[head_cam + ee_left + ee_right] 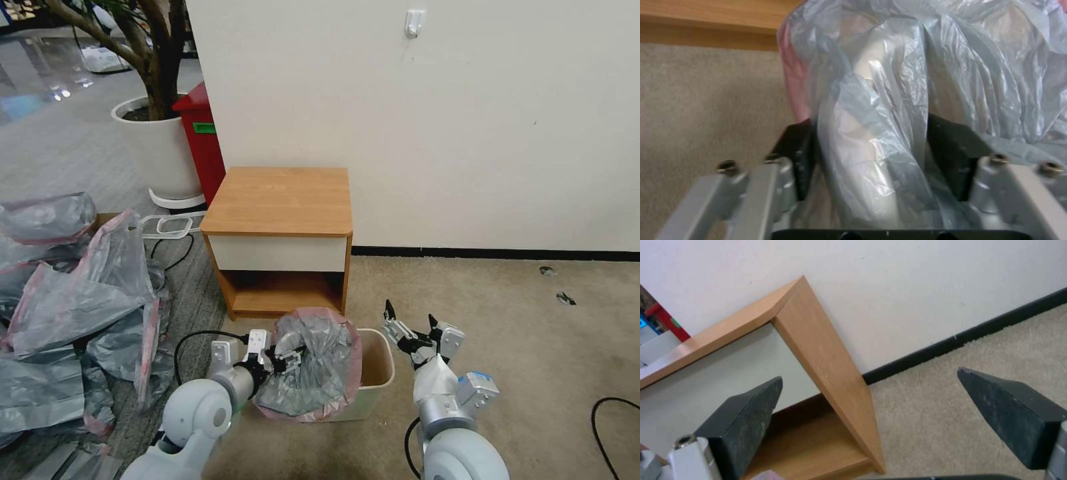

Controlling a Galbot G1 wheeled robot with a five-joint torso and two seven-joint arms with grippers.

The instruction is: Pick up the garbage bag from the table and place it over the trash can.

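Observation:
The garbage bag (319, 365), grey and crinkly with a pink rim, is draped over the left part of the cream trash can (379, 365), which stands on the carpet in front of the table (277, 199). My left gripper (291, 359) reaches into the bag from the left. In the left wrist view its black fingers (796, 156) close on a bunch of the bag (876, 110), with the can's pale wall showing through the plastic. My right gripper (410, 313) hovers open just right of the can's far corner, holding nothing, its fingers (746, 413) pointing toward the table (818, 340).
A heap of similar grey-pink bags (67, 300) covers the floor on the left. Behind it stand a white plant pot (160, 150) and a red box (200, 133). Black cables (193, 337) lie near my left arm and at the far right (613, 413). The wall runs behind the table.

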